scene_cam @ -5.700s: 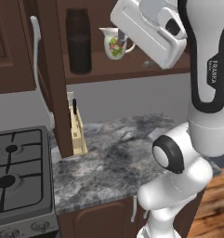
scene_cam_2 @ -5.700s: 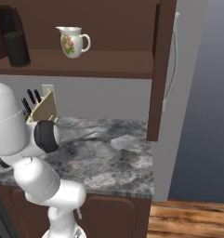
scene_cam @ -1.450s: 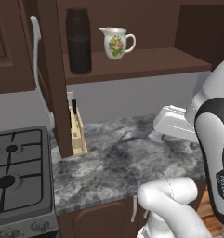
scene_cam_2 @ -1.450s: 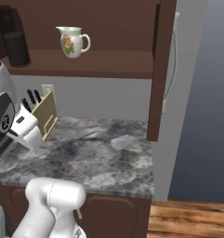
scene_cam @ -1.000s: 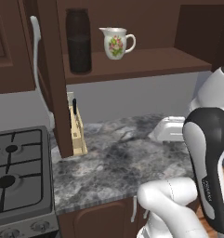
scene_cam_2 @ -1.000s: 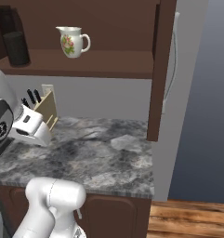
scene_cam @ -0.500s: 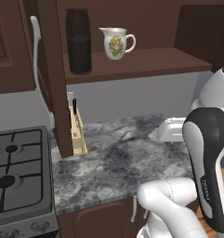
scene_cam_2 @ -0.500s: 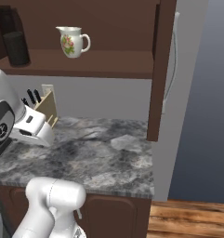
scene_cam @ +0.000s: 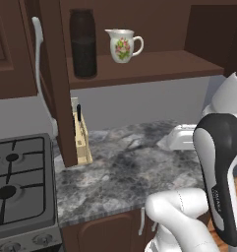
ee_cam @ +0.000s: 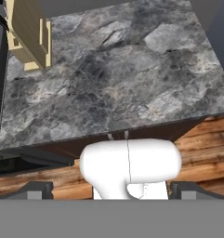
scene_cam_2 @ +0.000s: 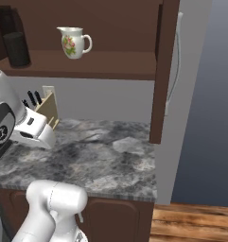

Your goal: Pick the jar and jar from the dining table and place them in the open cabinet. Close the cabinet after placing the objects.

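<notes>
A tall dark jar [scene_cam: 84,44] stands upright on the left part of the wooden shelf of the open cabinet [scene_cam: 154,66]; the right base view has this jar [scene_cam_2: 16,47] at its far left. My gripper [ee_cam: 112,189] hangs low over the marbled counter, well below and right of the shelf, with its white hand [scene_cam: 181,138] beside the arm. The same hand [scene_cam_2: 34,133] sits in front of the knife block. Both fingertips [ee_cam: 36,188] stand wide apart, open, with no object between them. The dining table is out of view.
A white floral jug [scene_cam: 122,45] stands on the shelf right of the jar. The cabinet doors hang open on the left [scene_cam: 39,64] and on the right [scene_cam_2: 174,61], each with a silver handle. A knife block [scene_cam: 80,135] and a gas stove [scene_cam: 16,182] sit left on the counter [scene_cam: 125,172].
The hand has come down from shelf height beside the jug to just above the counter. Over the last second it has barely moved, and the jaws stayed open.
</notes>
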